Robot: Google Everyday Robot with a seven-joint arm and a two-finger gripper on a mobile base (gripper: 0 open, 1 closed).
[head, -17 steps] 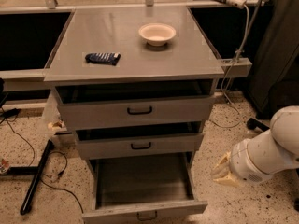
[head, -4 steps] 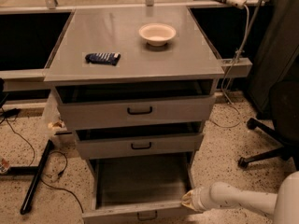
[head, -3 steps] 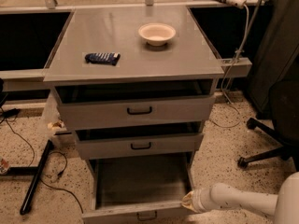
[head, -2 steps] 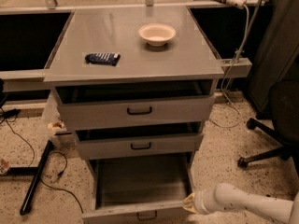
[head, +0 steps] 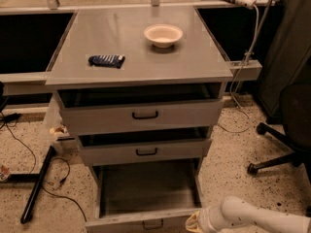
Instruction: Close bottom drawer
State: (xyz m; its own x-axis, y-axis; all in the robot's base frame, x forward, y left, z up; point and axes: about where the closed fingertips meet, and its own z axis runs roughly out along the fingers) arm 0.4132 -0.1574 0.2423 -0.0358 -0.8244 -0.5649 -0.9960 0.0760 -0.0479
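The bottom drawer (head: 146, 187) stands pulled far out of the cabinet at the lower edge of the view, its shallow tray bare and its front with the small dark handle (head: 152, 224) nearest the camera. The gripper (head: 194, 222) sits low at the right end of that front, touching it or just beside it, on a white arm (head: 252, 219) reaching in from the lower right; whether it is spread or pressed together cannot be told. The step in hand looks like the start of the push, and the next move calls for a straight shove into the cabinet until the front is flush. Above, the middle drawer (head: 146, 152) and top drawer (head: 143, 114) stand slightly ajar. The grey top (head: 141, 52) carries a pale bowl (head: 163, 34) and a dark packet (head: 107, 60). Around lie a speckled floor (head: 228, 154), cables (head: 14, 140) and a chair base (head: 277, 152).
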